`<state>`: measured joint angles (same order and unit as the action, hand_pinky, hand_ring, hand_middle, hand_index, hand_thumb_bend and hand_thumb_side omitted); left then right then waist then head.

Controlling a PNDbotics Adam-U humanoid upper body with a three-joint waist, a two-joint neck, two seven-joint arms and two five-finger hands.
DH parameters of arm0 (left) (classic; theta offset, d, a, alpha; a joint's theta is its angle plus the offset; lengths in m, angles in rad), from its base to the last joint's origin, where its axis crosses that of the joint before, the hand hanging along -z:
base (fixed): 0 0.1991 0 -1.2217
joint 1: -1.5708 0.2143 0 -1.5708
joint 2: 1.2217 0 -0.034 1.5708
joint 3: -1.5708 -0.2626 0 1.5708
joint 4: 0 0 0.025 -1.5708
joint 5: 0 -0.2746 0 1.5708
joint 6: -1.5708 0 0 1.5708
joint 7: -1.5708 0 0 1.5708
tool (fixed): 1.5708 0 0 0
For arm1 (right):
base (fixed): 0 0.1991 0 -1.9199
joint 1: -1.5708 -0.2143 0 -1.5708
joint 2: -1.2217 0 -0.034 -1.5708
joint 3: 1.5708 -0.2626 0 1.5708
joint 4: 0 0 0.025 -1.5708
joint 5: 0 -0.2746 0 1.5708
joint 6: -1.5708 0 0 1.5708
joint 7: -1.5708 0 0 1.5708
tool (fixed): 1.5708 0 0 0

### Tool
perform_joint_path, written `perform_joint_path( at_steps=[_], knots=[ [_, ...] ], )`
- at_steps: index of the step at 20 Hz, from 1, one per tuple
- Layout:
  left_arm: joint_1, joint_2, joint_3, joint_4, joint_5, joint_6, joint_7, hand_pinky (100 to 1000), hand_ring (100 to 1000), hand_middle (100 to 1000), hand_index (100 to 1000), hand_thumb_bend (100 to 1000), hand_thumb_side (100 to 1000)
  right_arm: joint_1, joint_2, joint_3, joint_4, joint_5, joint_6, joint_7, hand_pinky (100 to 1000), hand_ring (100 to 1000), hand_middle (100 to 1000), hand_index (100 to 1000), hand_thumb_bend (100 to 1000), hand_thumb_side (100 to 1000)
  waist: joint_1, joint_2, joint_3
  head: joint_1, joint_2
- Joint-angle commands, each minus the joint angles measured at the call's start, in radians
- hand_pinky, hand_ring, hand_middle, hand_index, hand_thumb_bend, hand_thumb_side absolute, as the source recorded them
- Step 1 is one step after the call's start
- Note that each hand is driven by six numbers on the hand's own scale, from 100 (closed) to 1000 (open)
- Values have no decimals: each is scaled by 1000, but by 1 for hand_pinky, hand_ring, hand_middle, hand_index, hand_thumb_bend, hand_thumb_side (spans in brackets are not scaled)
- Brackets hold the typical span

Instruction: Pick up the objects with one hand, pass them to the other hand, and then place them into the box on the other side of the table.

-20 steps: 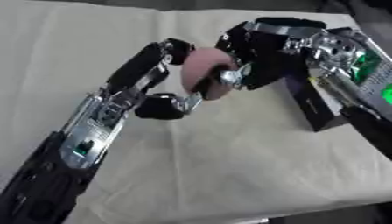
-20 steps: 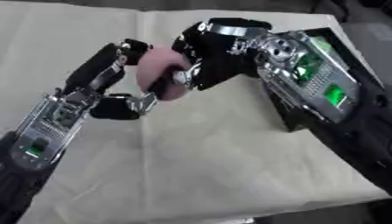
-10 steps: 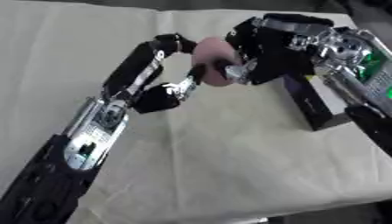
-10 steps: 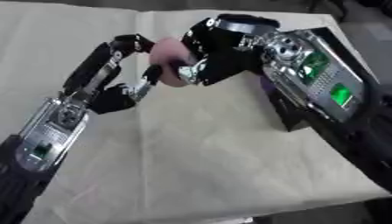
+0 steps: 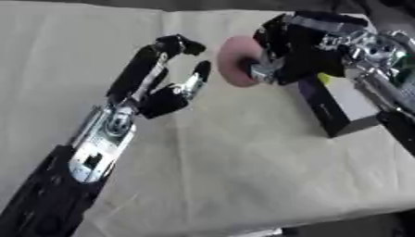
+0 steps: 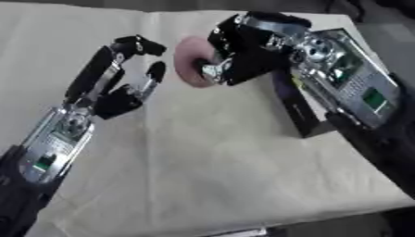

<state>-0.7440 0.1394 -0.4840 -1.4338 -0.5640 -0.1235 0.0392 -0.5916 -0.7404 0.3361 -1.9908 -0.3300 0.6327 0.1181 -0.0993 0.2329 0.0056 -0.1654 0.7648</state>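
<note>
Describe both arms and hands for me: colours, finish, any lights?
Left arm: black shell, silver metal forearm panel, small green light; left hand black with a silver strip. Right arm: silver and black with green lights; right hand black, silver at the joints.

The box [image 5: 336, 109] lies on the table [image 5: 227, 176], at its right side.
</note>
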Motion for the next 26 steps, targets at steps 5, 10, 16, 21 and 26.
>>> perform_joint_path(
  at_steps=[5, 10, 16, 21, 26],
  knots=[
    [-4, 14, 11, -7, -5, 8, 11, 792, 739, 650, 778, 184, 923, 98, -104, -122, -9, -54, -31, -99, 642, 565, 371, 477, 159, 100, 5, -8, -11, -2, 5],
    [0, 21, 13, -11, -14, 11, 12, 791, 740, 653, 769, 175, 927, 191, -164, -219, -9, -119, -65, -209, 637, 566, 373, 479, 156, 100, 13, -4, -17, -15, 5],
    [1, 28, 14, -23, -16, 14, 17, 789, 740, 657, 765, 171, 927, 272, -221, -301, -3, -178, -84, -319, 639, 570, 377, 483, 163, 100, 21, 3, -18, -43, 5],
    [2, 33, 14, -35, -12, 17, 24, 787, 739, 658, 763, 172, 925, 309, -251, -332, 47, -191, -97, -357, 645, 573, 381, 487, 174, 100, 27, 10, -14, -63, -1],
    [3, 35, 14, -44, -10, 19, 30, 786, 739, 660, 762, 173, 926, 322, -260, -354, 142, -183, -120, -380, 646, 574, 386, 491, 179, 100, 31, 16, -9, -82, -13]
  ],
)
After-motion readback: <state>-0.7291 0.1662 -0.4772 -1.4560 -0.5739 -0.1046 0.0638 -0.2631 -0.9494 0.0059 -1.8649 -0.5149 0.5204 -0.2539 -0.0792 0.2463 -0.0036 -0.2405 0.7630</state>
